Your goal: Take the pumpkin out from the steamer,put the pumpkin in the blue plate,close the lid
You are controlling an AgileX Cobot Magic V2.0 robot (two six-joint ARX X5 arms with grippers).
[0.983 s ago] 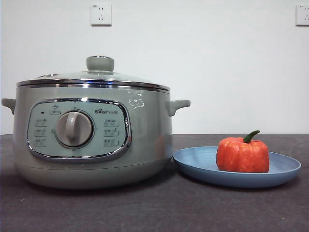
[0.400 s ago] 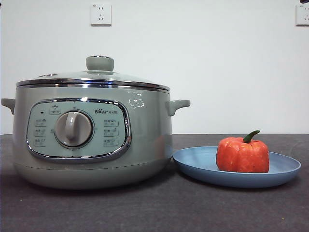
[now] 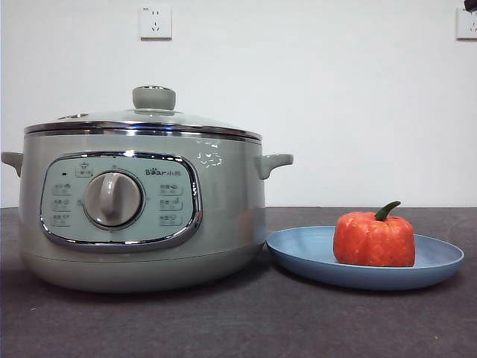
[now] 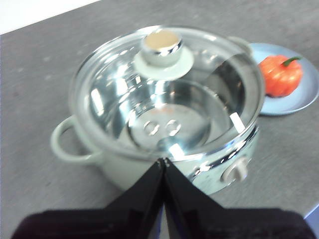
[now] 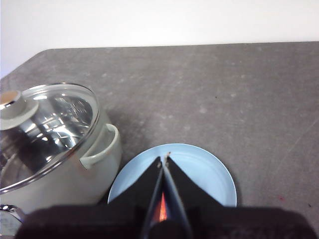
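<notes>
Task looks complete: pumpkin (image 3: 374, 239) on blue plate (image 3: 440, 262), right of steamer (image 3: 223, 216), lid (image 3: 154, 112) seated. Left pincer (image 4: 163, 162) and right pincer (image 5: 164, 158) both pressed together, empty, above. Best: keep clear, avoid nudging the lid.

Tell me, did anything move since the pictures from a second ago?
Nothing visibly moved. The pumpkin sits on the blue plate as before, and the lid stays on the steamer. Both pincers are shut and hold nothing: the left pincer above the steamer, the right pincer above the plate.
</notes>
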